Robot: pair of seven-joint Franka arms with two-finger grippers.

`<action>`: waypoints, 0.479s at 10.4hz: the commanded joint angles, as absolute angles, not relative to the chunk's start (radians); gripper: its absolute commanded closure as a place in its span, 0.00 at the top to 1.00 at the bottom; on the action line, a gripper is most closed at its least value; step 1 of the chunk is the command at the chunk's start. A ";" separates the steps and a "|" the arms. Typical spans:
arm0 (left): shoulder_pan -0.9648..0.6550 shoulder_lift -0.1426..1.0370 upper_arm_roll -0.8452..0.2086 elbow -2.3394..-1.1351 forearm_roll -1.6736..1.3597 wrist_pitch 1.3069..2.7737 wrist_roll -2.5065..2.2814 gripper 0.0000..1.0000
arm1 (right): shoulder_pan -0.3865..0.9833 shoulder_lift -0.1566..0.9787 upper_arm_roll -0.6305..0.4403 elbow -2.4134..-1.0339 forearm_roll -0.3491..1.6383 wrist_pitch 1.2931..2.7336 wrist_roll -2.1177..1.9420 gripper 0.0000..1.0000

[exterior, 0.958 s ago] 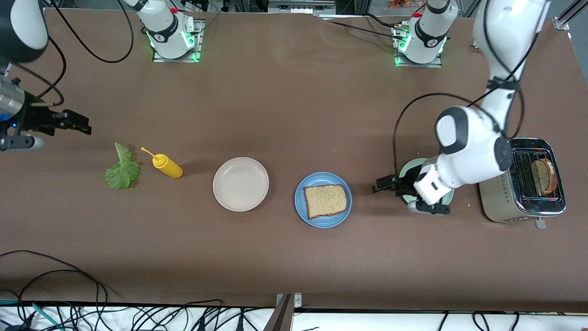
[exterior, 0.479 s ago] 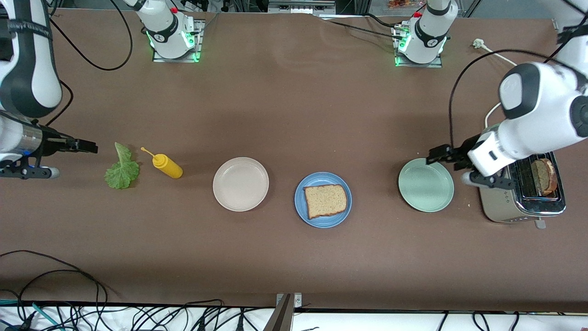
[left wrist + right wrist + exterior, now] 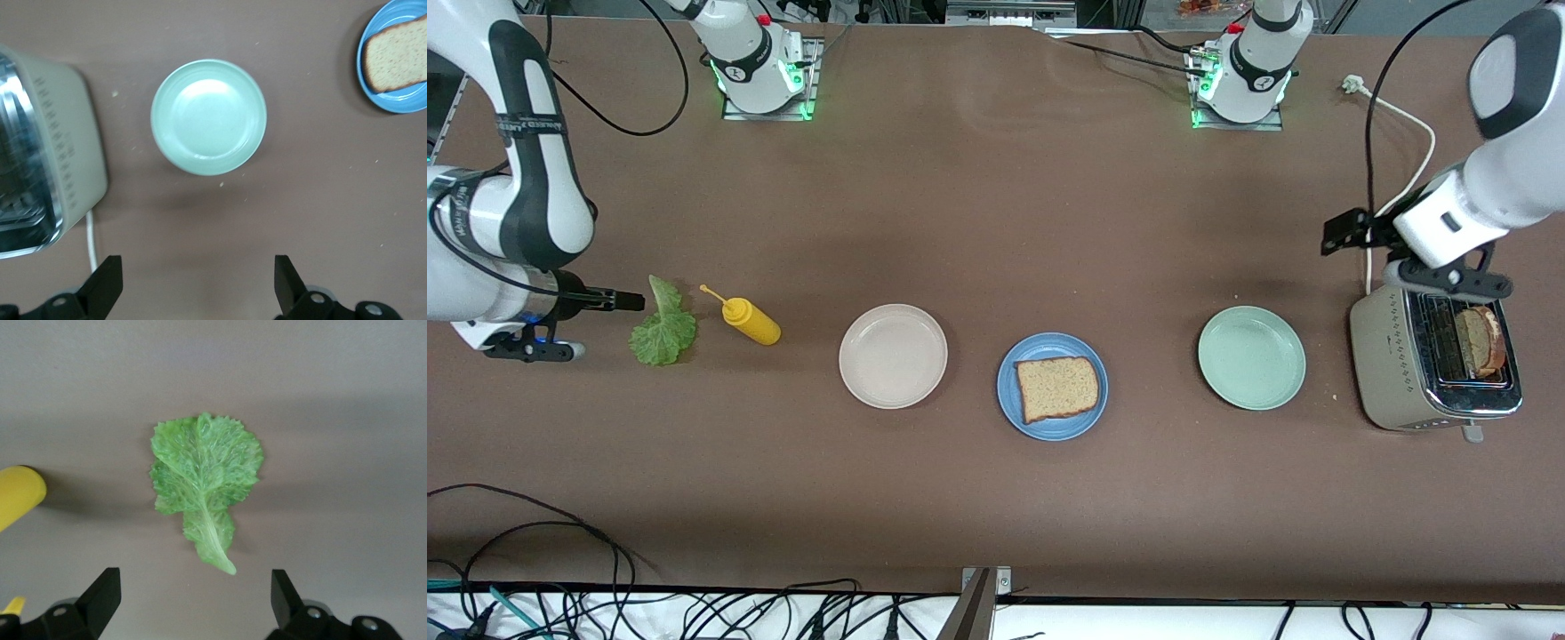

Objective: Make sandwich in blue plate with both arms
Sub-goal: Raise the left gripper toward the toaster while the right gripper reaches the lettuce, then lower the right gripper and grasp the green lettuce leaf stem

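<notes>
A: What sits around the beige-white plate (image 3: 893,356) on the brown surface (image 3: 996,498)?

B: Toward the right arm's end, near it, lies a yellow squeeze bottle (image 3: 749,321) on its side, nozzle pointing away from the plate. Toward the left arm's end, well apart from it, sits a pale mint-green plate (image 3: 1251,357), empty.

A: And past that one?

B: A silver toaster (image 3: 1432,360) with something brown in one slot, its white cord (image 3: 1403,114) trailing up the surface. Black cables (image 3: 543,569) lie along the surface's near edge.
</notes>
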State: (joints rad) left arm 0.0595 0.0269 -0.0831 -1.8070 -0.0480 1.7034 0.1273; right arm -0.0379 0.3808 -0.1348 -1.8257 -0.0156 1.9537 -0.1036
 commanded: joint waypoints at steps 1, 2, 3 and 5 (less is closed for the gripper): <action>0.020 -0.046 -0.046 -1.755 0.024 1.552 0.020 1.00 | -0.044 0.371 -0.133 -1.963 -0.026 2.116 -0.120 1.00; 0.018 -0.035 -0.046 -1.690 0.025 1.484 0.005 1.00 | -0.048 0.392 -0.133 -1.980 -0.025 2.143 -0.120 1.00; 0.018 -0.013 -0.046 -1.624 0.023 1.441 -0.001 1.00 | -0.058 0.420 -0.132 -1.985 -0.023 2.169 -0.123 1.00; 0.018 0.046 -0.048 -1.525 0.023 1.378 -0.032 1.00 | -0.071 0.465 -0.132 -1.986 -0.021 2.204 -0.144 1.00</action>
